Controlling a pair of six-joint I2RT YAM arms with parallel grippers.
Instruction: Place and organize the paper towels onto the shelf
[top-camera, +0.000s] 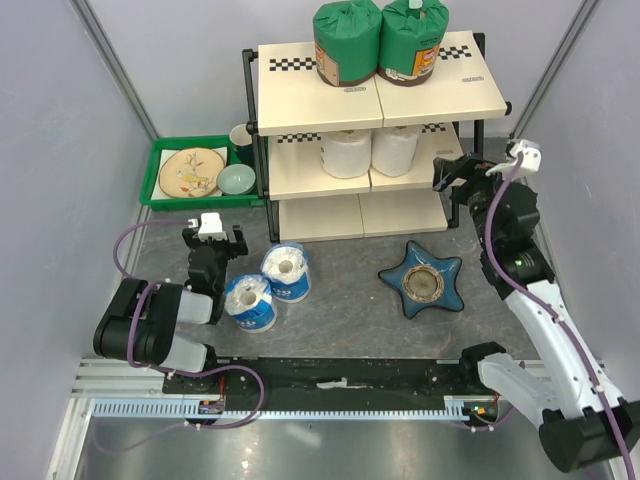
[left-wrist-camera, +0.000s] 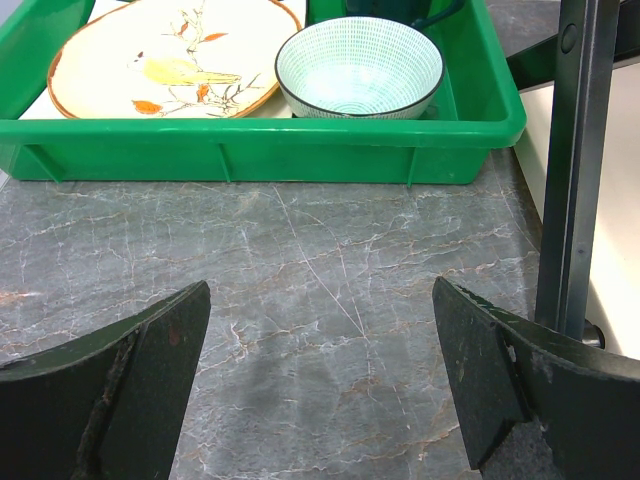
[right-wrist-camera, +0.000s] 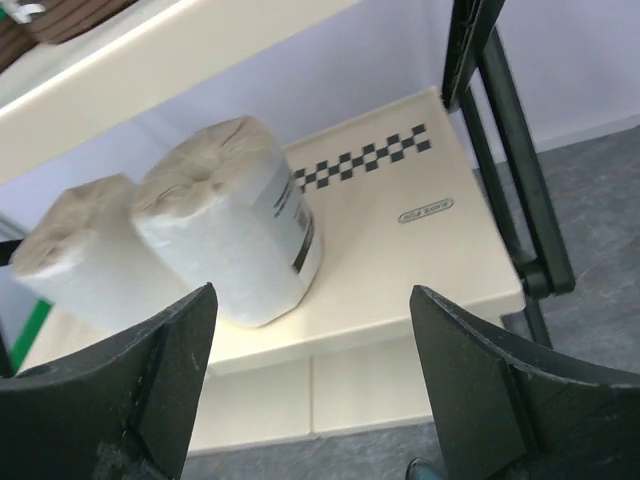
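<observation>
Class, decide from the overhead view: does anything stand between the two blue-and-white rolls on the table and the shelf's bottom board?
Nothing visible does. The blue-and-white rolls stand just before the bottom board; the star dish lies off to the right, the green tray to the left.

A grey marbled table (top-camera: 340, 320) carries the shelf (top-camera: 300, 100) at upper centre, a green tray (top-camera: 190, 203) at upper left, a blue star dish (top-camera: 422, 278) right of centre and two blue-and-white rolls (top-camera: 285, 272) left of centre. Two green rolls (top-camera: 347, 45) stand on the shelf's top board, and two white rolls (top-camera: 346, 152) stand on its middle board.
</observation>
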